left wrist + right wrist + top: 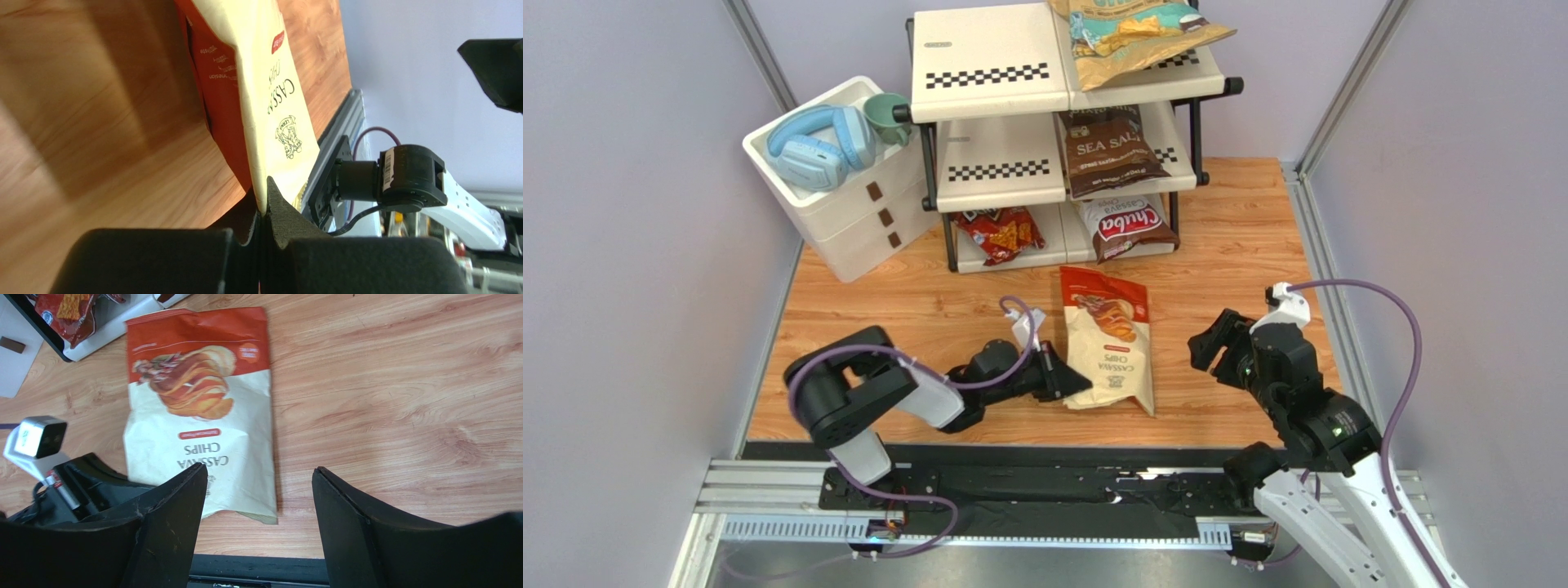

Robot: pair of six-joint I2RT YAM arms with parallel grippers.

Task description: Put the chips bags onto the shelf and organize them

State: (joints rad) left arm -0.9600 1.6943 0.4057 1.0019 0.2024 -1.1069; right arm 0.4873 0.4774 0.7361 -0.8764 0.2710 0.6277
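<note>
- Looks like a robotics lab cell.
- Boxed in by plain grey panels point(634, 245) around a wooden tabletop point(1241, 233).
- Fitted with an aluminium rail point(768, 496) and loose purple cables point(1409, 306).
- Staged with props: shelf point(995, 74), drawer box point(848, 227), headphones point(815, 147).

One camera looks down from high behind me. My two wrist cameras sit close. All see the cream bag point(1109, 341).

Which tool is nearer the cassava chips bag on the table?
Left. The left tool is shut on the near corner of the cassava chips bag; the right tool hangs open off its right side, not touching.
</note>
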